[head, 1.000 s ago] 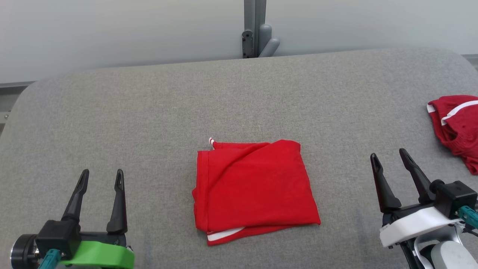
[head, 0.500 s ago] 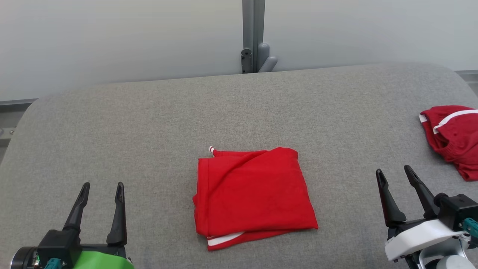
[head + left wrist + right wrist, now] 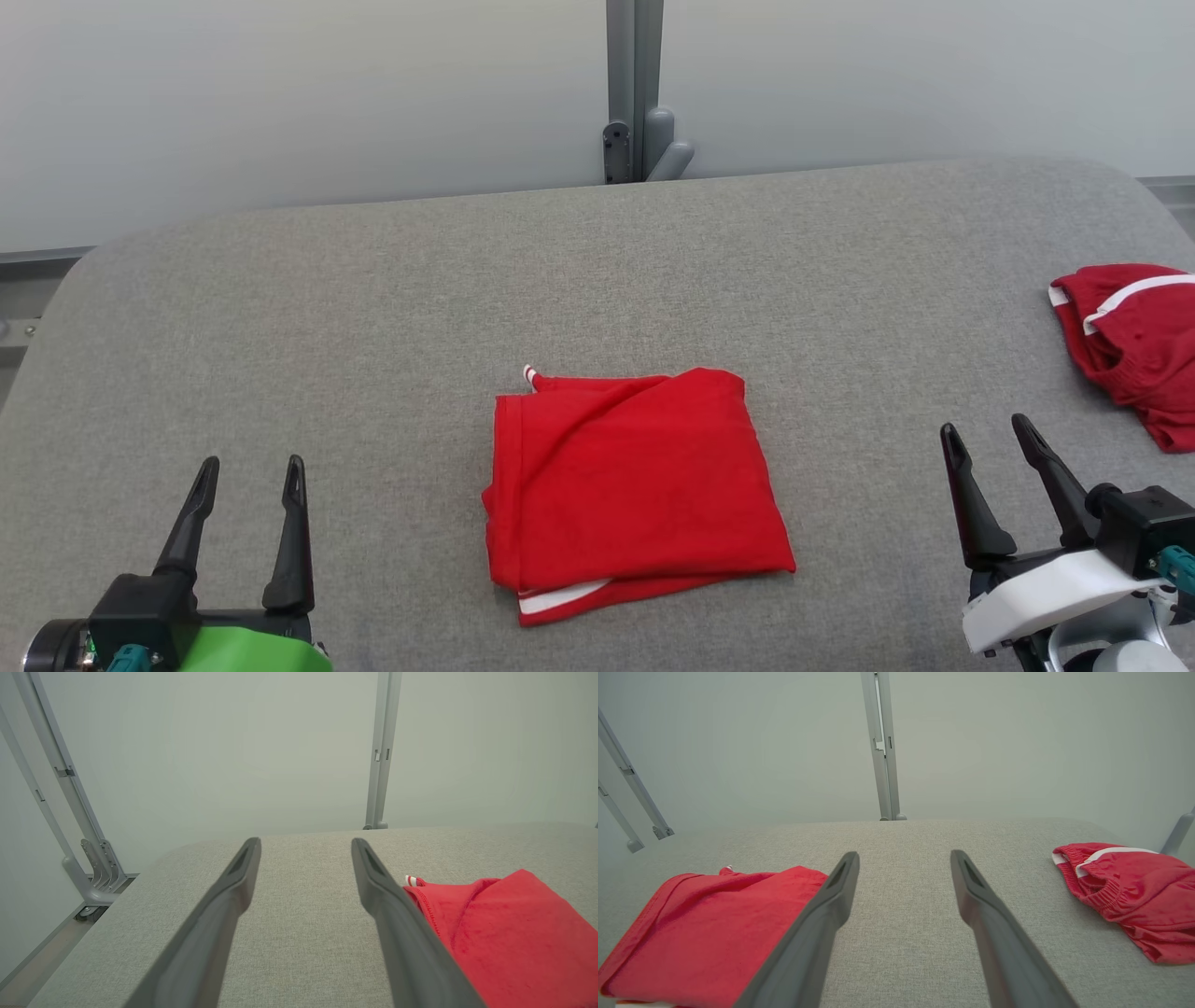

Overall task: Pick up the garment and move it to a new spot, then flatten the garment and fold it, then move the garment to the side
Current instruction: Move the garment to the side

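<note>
- Left pincer (image 3: 253,461): released, empty, at the near left corner of the worktop (image 3: 373,308), fingers pointing toward the far edge.
- Right pincer (image 3: 985,426): released, empty, at the near right corner, fingers leaning slightly left.
- Folded red garment (image 3: 635,485): flat at mid-worktop, nearer the near edge, between the two pincers and apart from both.
- From the left pincer it lies to the right and slightly ahead. From the right pincer it lies to the left.
- Shape is roughly square with no clear long axis. Fold along its left side, white trim showing at the near edge.
- The gaps look about even, with the right pincer maybe a touch nearer. Hard to say.
- Second red garment (image 3: 1134,345): bunched at the right edge, just past the right pincer.
- Judgement: the fold looks done and the move to the side is left. A sideways reach inward is needed from either arm.
</note>
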Robot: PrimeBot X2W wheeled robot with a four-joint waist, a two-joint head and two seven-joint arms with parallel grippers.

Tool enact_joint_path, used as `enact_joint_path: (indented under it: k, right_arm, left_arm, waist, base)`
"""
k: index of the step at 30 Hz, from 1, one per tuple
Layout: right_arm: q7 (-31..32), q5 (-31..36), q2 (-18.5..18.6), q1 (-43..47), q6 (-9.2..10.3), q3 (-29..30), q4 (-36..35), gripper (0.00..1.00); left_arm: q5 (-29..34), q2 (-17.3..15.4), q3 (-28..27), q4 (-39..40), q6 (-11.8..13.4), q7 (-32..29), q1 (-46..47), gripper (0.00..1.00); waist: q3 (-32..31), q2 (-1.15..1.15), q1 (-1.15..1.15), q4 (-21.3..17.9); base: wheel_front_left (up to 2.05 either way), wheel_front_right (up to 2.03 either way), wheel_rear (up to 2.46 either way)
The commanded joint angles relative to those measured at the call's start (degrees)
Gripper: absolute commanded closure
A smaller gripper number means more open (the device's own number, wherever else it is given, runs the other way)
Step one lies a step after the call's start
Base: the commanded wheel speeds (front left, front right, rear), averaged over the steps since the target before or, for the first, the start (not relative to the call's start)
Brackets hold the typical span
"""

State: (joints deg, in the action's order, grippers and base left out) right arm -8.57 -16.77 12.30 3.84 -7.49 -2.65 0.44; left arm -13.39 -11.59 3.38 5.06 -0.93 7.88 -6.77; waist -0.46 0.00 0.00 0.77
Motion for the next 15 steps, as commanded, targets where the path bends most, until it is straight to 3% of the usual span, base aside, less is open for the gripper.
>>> enact_joint_path:
  k: [1, 15]
  right_arm:
    - [0.1, 0.1, 0.1, 0.5, 0.00, 0.2, -0.2, 0.00]
    - [-0.6, -0.7, 0.8, -0.1, 0.00, 0.4, 1.0, 0.00]
  left_arm:
    - [0.0, -0.4, 0.0, -0.1, 0.3, 0.1, -0.5, 0.00]
    - [-0.4, -0.7, 0.5, -0.4, 0.6, 0.6, 0.7, 0.00]
  waist:
    - [0.0, 0.00, 0.00, 0.0]
    - [0.4, 0.00, 0.00, 1.0]
  base:
    - [0.00, 0.00, 0.00]
    - [0.00, 0.00, 0.00]
